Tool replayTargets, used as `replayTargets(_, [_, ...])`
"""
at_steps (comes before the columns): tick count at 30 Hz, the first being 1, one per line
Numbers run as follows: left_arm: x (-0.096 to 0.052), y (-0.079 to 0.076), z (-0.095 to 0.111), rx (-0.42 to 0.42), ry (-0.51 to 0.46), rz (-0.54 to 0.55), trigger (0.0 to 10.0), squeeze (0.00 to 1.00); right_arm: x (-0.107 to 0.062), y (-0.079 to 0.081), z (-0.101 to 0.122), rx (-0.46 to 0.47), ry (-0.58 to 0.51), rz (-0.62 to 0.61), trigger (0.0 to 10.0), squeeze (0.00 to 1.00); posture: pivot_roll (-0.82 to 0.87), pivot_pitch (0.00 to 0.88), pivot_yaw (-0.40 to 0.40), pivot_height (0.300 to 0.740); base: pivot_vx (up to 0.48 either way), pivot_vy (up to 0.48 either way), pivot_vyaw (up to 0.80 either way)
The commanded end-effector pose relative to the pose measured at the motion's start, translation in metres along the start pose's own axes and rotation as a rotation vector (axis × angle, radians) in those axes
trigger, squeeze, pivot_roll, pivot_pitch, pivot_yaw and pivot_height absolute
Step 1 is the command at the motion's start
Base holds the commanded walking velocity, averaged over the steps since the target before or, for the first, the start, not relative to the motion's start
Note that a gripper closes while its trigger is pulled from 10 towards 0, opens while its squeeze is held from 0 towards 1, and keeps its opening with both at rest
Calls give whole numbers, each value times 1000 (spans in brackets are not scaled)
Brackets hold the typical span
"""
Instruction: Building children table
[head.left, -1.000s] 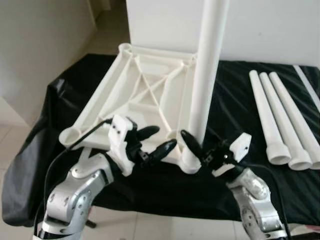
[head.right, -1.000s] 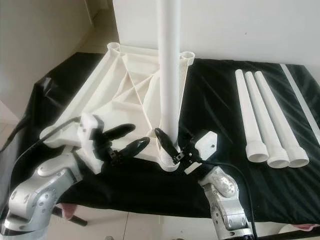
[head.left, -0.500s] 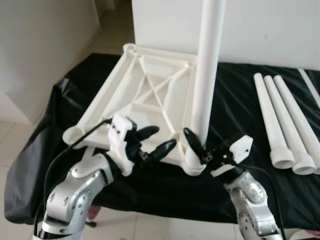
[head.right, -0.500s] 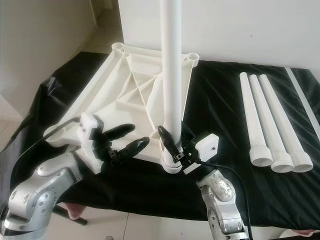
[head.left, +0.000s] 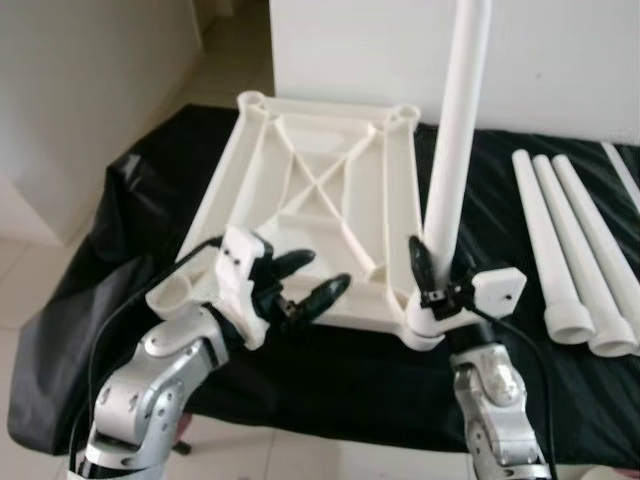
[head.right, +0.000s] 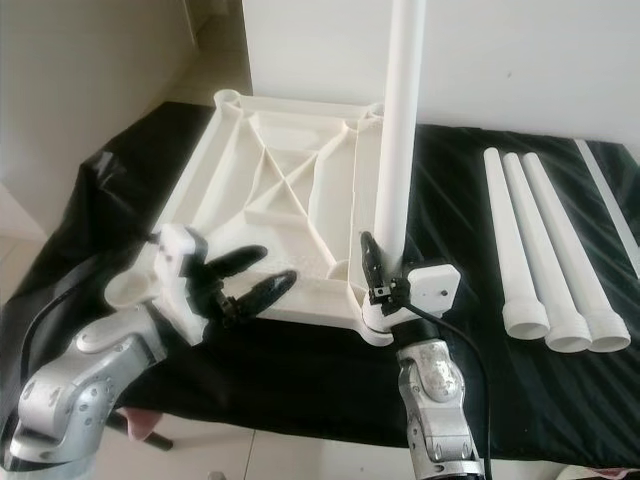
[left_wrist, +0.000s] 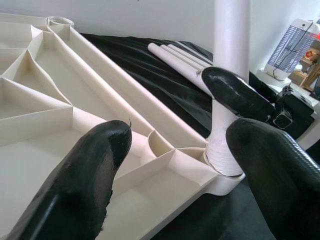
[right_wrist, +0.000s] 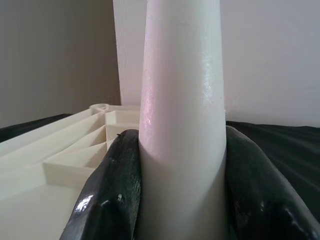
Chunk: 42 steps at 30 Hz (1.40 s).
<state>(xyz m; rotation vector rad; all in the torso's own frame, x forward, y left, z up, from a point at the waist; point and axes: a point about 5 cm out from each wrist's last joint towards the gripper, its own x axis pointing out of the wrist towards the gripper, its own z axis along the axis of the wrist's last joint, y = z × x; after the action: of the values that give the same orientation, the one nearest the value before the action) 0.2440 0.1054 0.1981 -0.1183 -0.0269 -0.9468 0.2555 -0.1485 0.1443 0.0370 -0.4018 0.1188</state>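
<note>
- The white tabletop panel (head.left: 320, 205) is lying upside down, ribbed underside showing, on the black-covered table (head.left: 330, 370), reaching from the far edge toward the near edge.
- One white leg (head.left: 452, 160) is standing upright in the panel's near right corner socket (head.left: 425, 325).
- The right end effector (head.left: 432, 275) is grasping this leg just above the socket; in the right wrist view its two black fingers (right_wrist: 112, 200) are pressing on both sides of the leg.
- The left end effector (head.left: 305, 280) is hovering released over the panel's near edge, fingers spread and holding nothing.
- Three spare legs (head.left: 575, 250) are lying side by side near the table's right edge, well apart from the panel.
- A thin white strip (head.left: 620, 170) is lying beside them at the far right corner.
</note>
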Motion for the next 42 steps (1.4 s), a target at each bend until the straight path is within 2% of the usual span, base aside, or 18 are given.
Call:
replayTargets(1, [0, -4, 4, 18, -12, -8, 10000, 0, -30, -19, -40, -36, 230, -87, 10000, 0, 61, 114, 8, 740, 0, 0, 0])
replayTargets(10, [1, -3, 4, 17, -16, -9, 10000, 0, -47, -18, -30, -81, 174, -32, 10000, 0, 49, 117, 13, 740, 0, 0, 0])
replayTargets(15, [2, -2, 4, 16, -13, -3, 10000, 0, -55, -21, -20, -177, 141, -9, 10000, 0, 39, 123, 17, 740, 0, 0, 0])
replayTargets(21, [2, -1, 5, 17, -12, -3, 10000, 0, -60, -21, -16, -198, 125, 3, 10000, 0, 36, 127, 18, 740, 0, 0, 0])
replayTargets(24, [2, 2, 6, 20, -14, 2, 10000, 0, -66, -21, -13, -166, 127, -5, 10000, 0, 30, 131, 25, 740, 0, 0, 0])
replayTargets(29, [2, 2, 6, 20, -13, 2, 10000, 0, -66, -21, -13, -147, 128, -13, 10000, 0, 28, 130, 28, 740, 0, 0, 0])
replayTargets(35, [0, 10, 5, 41, 20, -10, 10000, 0, -47, -24, 3, -94, 60, -52, 10000, 0, 24, 126, 32, 740, 0, 0, 0])
replayTargets(36, [-4, 19, 8, 85, 48, -12, 10000, 0, -32, -29, 17, -74, 3, -85, 10000, 0, 25, 124, 26, 740, 0, 0, 0])
replayTargets(40, [-7, 27, 12, 126, 65, -7, 10000, 0, -22, -31, 27, -62, -37, -94, 10000, 0, 25, 122, 21, 740, 0, 0, 0])
replayTargets(42, [-10, 36, 18, 166, 70, 4, 10000, 0, -13, -32, 34, -59, -67, -86, 10000, 0, 26, 114, 10, 740, 0, 0, 0])
